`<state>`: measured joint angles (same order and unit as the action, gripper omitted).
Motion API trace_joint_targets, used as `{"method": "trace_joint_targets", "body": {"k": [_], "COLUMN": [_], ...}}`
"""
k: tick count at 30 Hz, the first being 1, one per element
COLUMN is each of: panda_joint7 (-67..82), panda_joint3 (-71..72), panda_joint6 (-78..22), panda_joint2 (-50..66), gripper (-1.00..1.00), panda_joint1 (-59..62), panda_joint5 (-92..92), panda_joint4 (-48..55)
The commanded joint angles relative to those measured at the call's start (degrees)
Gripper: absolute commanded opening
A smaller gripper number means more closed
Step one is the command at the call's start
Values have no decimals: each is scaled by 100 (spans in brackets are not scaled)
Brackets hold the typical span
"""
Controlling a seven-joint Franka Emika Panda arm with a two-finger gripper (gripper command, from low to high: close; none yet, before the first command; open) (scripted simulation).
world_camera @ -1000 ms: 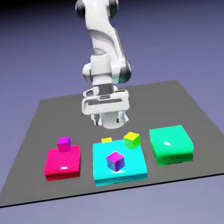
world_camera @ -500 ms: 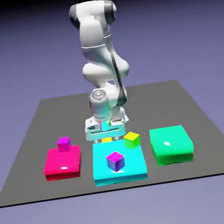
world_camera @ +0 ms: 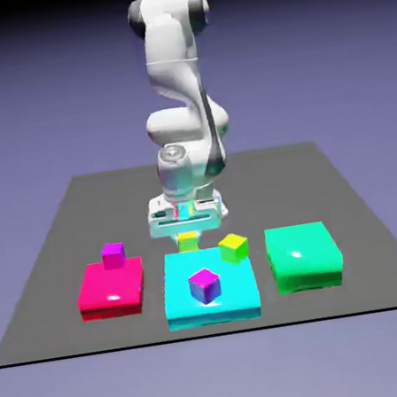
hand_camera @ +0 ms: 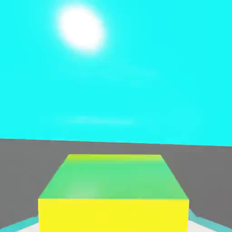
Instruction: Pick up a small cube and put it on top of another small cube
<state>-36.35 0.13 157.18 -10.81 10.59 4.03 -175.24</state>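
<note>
1. I look across the dark grey table point(world_camera: 263, 188), set against a blue-violet backdrop.
2. My white arm point(world_camera: 184, 106) rises at the table's far side and bends down toward the blocks, its hand low behind the cyan block.
3. The cyan block point(world_camera: 213, 303) lies flat at center front, glossy under the light. It fills the upper part of the hand view, where a bright glare spot shows on it.
4. My gripper point(world_camera: 188, 239) points down just behind the cyan block, its fingers closed on the small cube, one to each side.
5. The green block point(world_camera: 303, 254) sits to the exterior view's right, apart from the cyan one.
6. The red block point(world_camera: 112, 287) sits to the exterior view's left, also apart from the cyan one.
7. A purple cube point(world_camera: 205, 286) rests on the cyan block, turned with a corner toward the camera.
8. The yellow-green cube point(world_camera: 234, 248) stands on the same block, near its far edge, toward the exterior view's right.
9. A magenta cube point(world_camera: 114, 255) shows at the red block's far edge.
10. The small cube point(world_camera: 188, 241), yellow and greenish, is in my grip behind the cyan block; I cannot tell whether its underside touches the table. In the hand view, a strip of grey table shows between it and the block.
</note>
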Motion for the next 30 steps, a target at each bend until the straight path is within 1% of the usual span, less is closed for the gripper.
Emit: {"method": "trace_joint_targets", "body": {"k": [1,15,18,23,24,25,30], "panda_joint7": [55,-3403,-3650,-3355,-3355,-3355,-3650], "panda_joint3": [-160,-1416,-1328,-1288,-1288,-1288,-1328], "panda_joint6": [-152,-2609,-2596,-1362,-1361,-1361,-2596], "panda_joint2": [-88,-260,-183,744,745,745,-183], "gripper": [-100,-100,-100,-100,100,100,100], "panda_joint1": [-62,1714,1875,1833,1833,1833,1875], "panda_joint5": [-101,-563,-489,-875,-875,-875,-489], "panda_joint4": [207,2592,2522,2185,2185,2185,2522]}}
